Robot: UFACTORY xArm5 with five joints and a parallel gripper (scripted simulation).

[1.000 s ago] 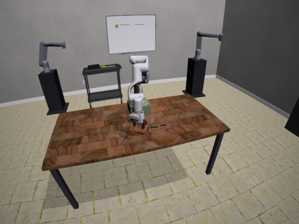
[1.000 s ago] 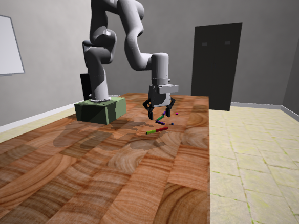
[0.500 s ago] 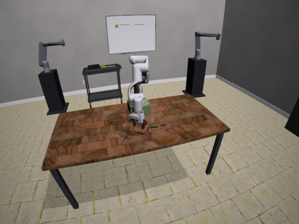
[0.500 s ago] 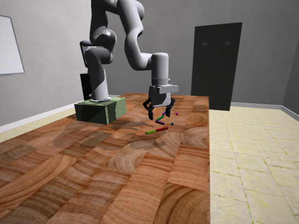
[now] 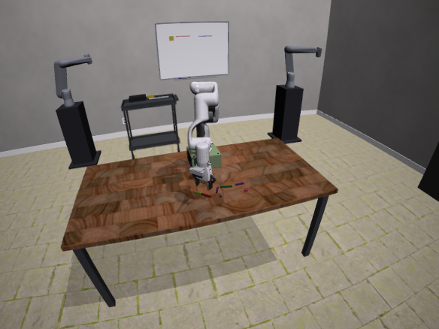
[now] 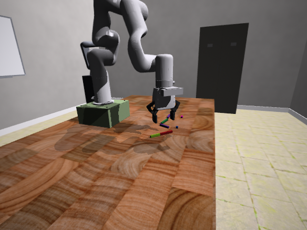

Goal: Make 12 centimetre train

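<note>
A lime rod [image 6: 155, 135] and a red rod [image 6: 166, 133] lie flat on the wooden table, end to end in one straight line. They also show in the top view, lime [image 5: 198, 192] and red [image 5: 206, 194]. My gripper [image 6: 163, 119] is open and empty. It hangs a little above the table, just behind this pair, and also shows in the top view [image 5: 204, 185]. A purple rod [image 6: 164, 126], a green rod [image 6: 164, 121] and a small blue rod [image 6: 176, 127] lie close by, apart from the line.
A second purple rod [image 5: 239, 184] and a small magenta rod [image 5: 246, 190] lie further right. The arm's green base block [image 5: 204, 155] stands behind the rods. The table's right edge is near the rods in the exterior view.
</note>
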